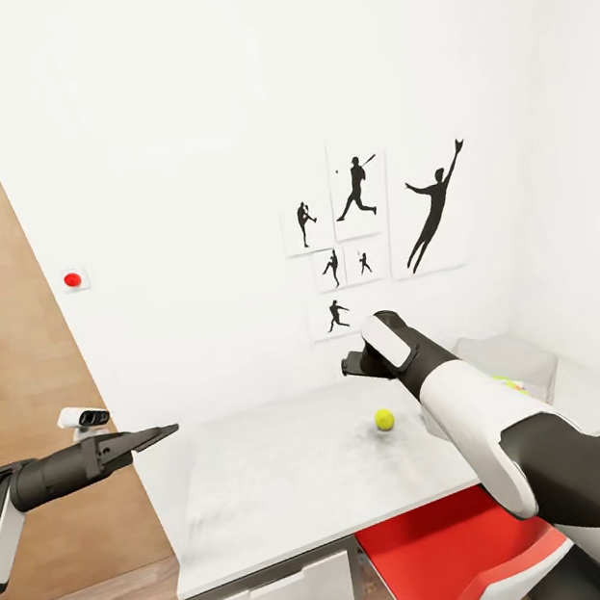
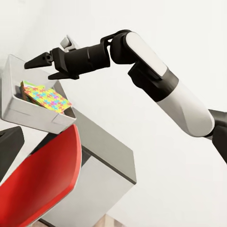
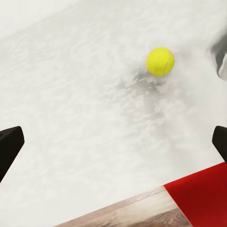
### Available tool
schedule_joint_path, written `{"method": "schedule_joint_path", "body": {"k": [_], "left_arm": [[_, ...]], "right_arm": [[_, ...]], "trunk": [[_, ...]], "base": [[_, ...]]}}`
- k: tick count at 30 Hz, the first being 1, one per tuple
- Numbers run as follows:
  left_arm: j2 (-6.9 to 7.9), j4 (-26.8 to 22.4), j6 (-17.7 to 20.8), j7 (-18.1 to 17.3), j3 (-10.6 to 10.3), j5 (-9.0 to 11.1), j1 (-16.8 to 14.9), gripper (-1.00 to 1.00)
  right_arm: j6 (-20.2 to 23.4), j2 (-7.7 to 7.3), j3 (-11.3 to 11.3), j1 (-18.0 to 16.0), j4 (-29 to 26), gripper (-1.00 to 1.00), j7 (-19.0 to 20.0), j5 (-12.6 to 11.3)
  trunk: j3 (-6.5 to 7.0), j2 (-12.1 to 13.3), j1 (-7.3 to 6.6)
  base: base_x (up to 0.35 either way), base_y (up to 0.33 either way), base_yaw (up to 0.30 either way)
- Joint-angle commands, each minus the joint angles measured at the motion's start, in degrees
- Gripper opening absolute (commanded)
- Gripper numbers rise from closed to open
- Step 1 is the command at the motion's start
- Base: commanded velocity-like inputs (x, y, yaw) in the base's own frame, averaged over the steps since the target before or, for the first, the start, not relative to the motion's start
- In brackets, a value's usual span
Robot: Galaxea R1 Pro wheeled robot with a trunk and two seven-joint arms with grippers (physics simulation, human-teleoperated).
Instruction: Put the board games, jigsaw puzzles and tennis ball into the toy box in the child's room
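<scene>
Tennis ball [image 1: 384, 419] on table [image 1: 275, 499]

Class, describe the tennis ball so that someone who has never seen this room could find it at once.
Start at the white wall with the black baseball-player prints and drop to the light-grey table below. On its bare top, just below the robot's right hand, lies the tennis ball. It is the one small, round, yellow-green thing there.

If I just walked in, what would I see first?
Probably the little yellow tennis ball, alone on the light-grey table, with the right gripper hanging open above it. Next, the bright red chair tucked under the table, and the black baseball-player prints on the white wall behind.
</scene>
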Motion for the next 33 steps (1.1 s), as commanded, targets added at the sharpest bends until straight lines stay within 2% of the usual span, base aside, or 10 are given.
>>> {"method": "schedule_joint_path", "body": {"k": [1, 16, 20, 25, 28, 33], "left_arm": [[0.03, 0.05, 0.61, -0.23, 0.02, 0.04, -0.01, 1.00], [-0.03, 0.16, 0.60, -0.23, -0.04, 0.12, -0.01, 1.00], [-0.03, 0.19, 0.60, -0.23, -0.05, 0.12, -0.01, 1.00], [-0.09, 0.16, 0.61, -0.23, -0.09, 0.20, -0.01, 1.00], [-0.09, 0.15, 0.61, -0.23, -0.10, 0.21, -0.01, 1.00], [-0.08, 0.16, 0.59, -0.23, -0.10, 0.14, -0.01, 1.00]], "right_arm": [[0.09, -0.04, 0.37, -0.02, -0.06, 1.00, -0.55, -0.60], [0.12, -0.03, 0.65, -0.01, 0.38, 1.00, -0.70, -0.51], [0.31, 0.14, 0.62, -0.05, 2.95, 1.00, -1.02, -0.55], [1.10, 0.21, 0.49, -0.47, 6.84, 1.00, -4.22, -0.44], [2.38, 0.21, 0.47, -0.49, 7.15, 1.00, -6.34, -0.43], [4.25, 0.21, 0.43, -0.52, 5.85, 1.00, -7.06, -0.50]], "trunk": [[-0.03, -0.05, 0.02], [-0.03, -0.05, 0.02], [-0.03, -0.05, 0.02], [-0.03, -0.05, 0.02], [-0.03, -0.05, 0.02], [-0.03, -0.05, 0.02]], "base": [[0.000, 0.000, 0.000], [0.063, -0.048, 0.000], [0.004, -0.004, 0.000], [0.000, 0.000, 0.000], [0.000, 0.000, 0.000], [0.000, 0.000, 0.000]]}}
